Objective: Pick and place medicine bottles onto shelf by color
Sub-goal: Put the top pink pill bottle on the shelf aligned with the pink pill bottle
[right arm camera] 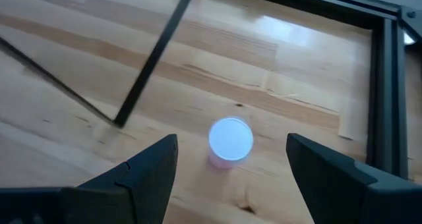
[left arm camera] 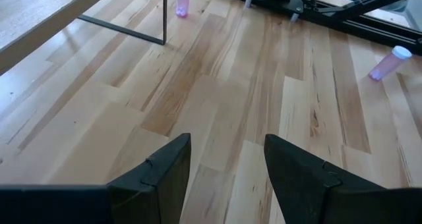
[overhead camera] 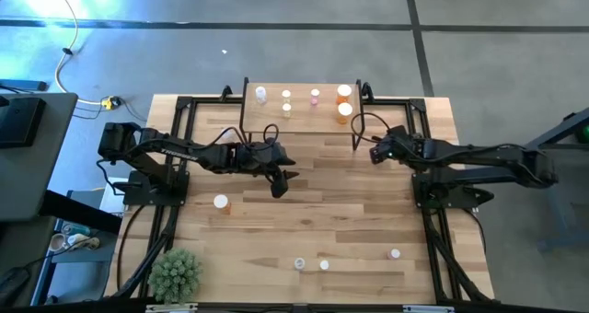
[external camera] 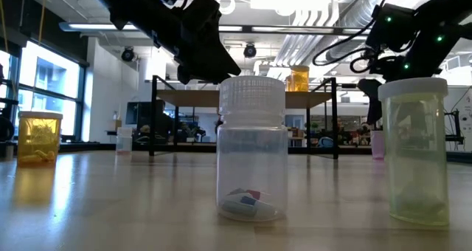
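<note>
The shelf [overhead camera: 299, 110] stands at the table's far middle and carries a bluish bottle [overhead camera: 261, 94], two yellow ones [overhead camera: 286, 101], a pink one [overhead camera: 315, 95] and two orange ones [overhead camera: 344, 101], all upright. My right gripper [right arm camera: 231, 165] is open above an upright pink bottle [right arm camera: 230, 141] that stands on the table by the shelf's right front leg [right arm camera: 148, 66]; its fingers touch nothing. My left gripper [left arm camera: 227, 165] is open and empty over the bare table middle [overhead camera: 279, 186]. The same pink bottle shows in the left wrist view [left arm camera: 182, 0].
Loose bottles stand on the table: an orange one [overhead camera: 221, 202] at the left, a clear one [overhead camera: 300, 263] and a yellow one [overhead camera: 324, 265] near the front edge, and a pink one [overhead camera: 395, 254] at the front right. A green plant [overhead camera: 175, 274] sits at the front left corner.
</note>
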{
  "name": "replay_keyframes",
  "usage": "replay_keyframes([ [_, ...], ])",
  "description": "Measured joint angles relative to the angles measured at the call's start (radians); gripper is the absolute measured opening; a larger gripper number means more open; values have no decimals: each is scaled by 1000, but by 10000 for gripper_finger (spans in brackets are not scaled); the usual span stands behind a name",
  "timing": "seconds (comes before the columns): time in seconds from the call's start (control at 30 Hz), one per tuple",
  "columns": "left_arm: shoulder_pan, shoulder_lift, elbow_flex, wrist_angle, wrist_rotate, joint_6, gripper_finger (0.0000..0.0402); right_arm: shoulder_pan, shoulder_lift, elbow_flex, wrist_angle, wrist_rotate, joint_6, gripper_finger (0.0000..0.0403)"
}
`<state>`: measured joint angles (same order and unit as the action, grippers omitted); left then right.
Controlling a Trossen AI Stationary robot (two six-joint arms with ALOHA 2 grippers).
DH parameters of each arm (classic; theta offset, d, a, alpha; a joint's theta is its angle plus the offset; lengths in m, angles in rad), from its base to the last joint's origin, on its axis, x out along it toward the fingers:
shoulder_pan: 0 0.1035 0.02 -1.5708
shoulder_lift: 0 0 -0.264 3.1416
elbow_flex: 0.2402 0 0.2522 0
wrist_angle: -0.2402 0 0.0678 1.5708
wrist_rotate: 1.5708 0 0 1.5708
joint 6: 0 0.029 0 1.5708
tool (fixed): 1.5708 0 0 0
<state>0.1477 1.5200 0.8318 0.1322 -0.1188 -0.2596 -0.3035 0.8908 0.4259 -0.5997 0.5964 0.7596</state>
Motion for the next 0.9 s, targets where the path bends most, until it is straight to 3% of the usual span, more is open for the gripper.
replay_keyframes([
  [0.73, 0, 0, 0, 0, 3, 0, 184, -28, 212, 0, 108, 40, 47, 275],
  [0.9, 0, 0, 0, 0, 3, 0, 184, -54, 229, 0, 113, 26, 45, 253],
])
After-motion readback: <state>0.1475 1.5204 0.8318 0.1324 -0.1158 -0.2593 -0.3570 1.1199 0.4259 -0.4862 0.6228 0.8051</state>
